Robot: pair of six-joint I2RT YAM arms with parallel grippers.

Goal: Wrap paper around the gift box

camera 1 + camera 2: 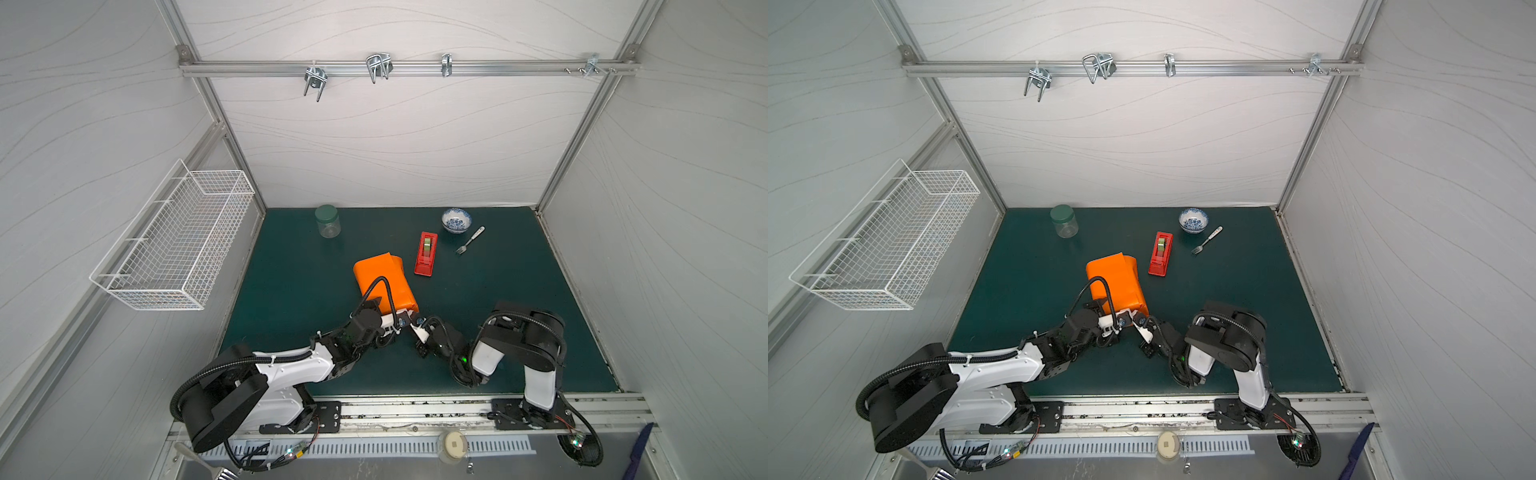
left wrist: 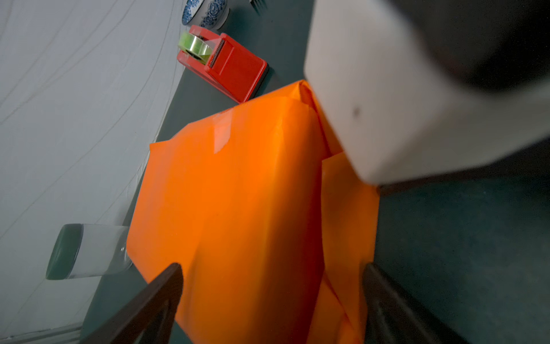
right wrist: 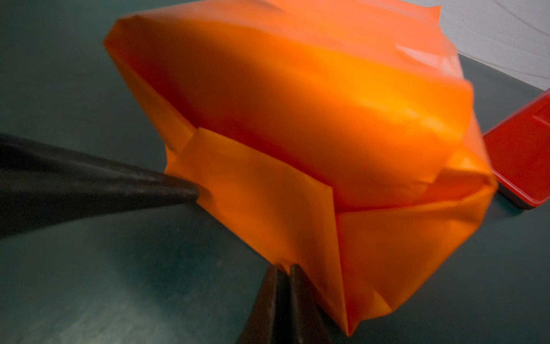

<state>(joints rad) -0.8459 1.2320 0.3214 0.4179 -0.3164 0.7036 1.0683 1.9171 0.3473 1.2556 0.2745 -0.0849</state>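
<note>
The paper (image 1: 384, 278) (image 1: 1115, 278) is bright orange and folded round a low square shape on the green mat; the gift box itself is hidden under it. A strip of clear tape shines on top of the paper (image 2: 238, 193). My left gripper (image 1: 400, 316) (image 2: 272, 268) is open, one finger on each side of the package's near end. My right gripper (image 1: 415, 322) (image 3: 282, 268) is shut on the edge of the folded end flap of the paper (image 3: 297, 104) at the near right corner. One of the left gripper's fingers (image 3: 148, 184) touches that flap.
A red tape dispenser (image 1: 426, 253) lies just right of the package. Behind it stand a blue-patterned bowl (image 1: 456, 220) and a fork (image 1: 469, 240). A green-lidded glass jar (image 1: 327, 221) stands at the back left. A white wire basket (image 1: 174, 245) hangs on the left wall.
</note>
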